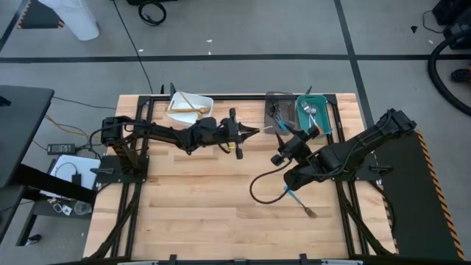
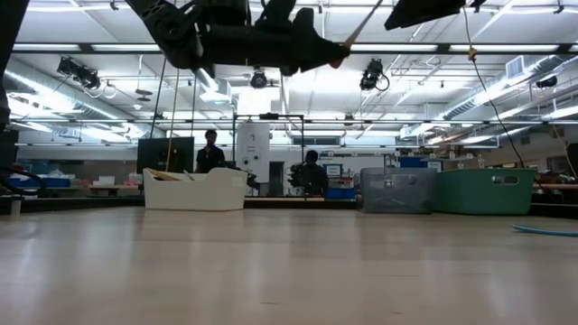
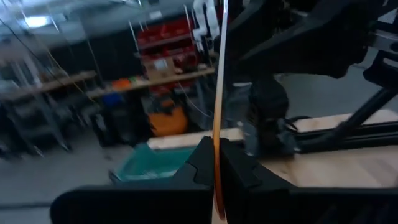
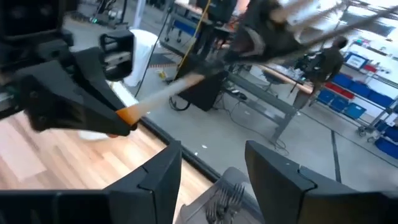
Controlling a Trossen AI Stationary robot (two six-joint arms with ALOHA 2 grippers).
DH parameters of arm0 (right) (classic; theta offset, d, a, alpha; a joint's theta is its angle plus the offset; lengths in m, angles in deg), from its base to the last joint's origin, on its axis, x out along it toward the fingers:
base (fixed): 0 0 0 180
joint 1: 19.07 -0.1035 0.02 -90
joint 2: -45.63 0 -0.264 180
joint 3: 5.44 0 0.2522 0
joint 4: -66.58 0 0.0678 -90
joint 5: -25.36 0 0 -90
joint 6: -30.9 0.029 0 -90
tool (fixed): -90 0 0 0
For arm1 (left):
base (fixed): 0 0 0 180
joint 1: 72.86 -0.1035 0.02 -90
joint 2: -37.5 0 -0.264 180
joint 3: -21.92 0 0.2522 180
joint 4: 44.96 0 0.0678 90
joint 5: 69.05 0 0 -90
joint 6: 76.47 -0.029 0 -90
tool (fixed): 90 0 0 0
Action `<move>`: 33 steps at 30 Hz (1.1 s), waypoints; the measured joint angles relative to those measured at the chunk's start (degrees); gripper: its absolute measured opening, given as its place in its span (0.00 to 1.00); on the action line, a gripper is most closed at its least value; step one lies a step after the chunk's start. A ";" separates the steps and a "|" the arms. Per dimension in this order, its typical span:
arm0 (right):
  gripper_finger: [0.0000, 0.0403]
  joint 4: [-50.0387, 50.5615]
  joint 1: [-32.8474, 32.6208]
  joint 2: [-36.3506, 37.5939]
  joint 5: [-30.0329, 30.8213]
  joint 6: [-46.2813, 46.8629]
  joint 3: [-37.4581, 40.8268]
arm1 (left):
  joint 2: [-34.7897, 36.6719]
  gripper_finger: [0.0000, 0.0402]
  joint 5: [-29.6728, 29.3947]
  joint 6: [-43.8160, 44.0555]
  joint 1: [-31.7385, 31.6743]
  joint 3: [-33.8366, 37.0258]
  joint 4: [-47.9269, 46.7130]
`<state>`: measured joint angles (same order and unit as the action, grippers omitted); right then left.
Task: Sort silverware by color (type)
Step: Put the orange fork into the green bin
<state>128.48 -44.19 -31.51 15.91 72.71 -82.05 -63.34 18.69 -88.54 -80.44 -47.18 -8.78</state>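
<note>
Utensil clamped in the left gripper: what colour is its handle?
Orange handle, gripped by the left gripper; clearest in the right wrist view.

One camera looks straight down on the table (image 1: 221,213), one sits level at its surface, and of the two close wrist cameras only the left one shows the teal bin (image 3: 152,163).

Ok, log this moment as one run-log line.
left gripper: shut on orange-handled utensil, raised mid-table | right gripper: open, empty, beside it | blue-handled fork: on table
</note>
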 joint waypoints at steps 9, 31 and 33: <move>0.45 -0.06 0.83 0.32 -1.42 0.13 0.00 | 0.00 0.03 -5.00 -5.19 0.37 0.00 3.90; 0.39 -41.41 11.88 1.03 -32.97 -42.61 0.04 | 0.01 0.03 -12.01 -11.82 -1.33 0.00 14.08; 0.39 -42.61 13.34 2.24 -37.17 -43.76 0.04 | 0.29 0.03 -12.20 -11.06 -1.68 0.00 14.00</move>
<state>85.87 -30.86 -29.27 -21.26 28.95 -82.00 -63.05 6.49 -99.59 -82.12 -47.18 5.22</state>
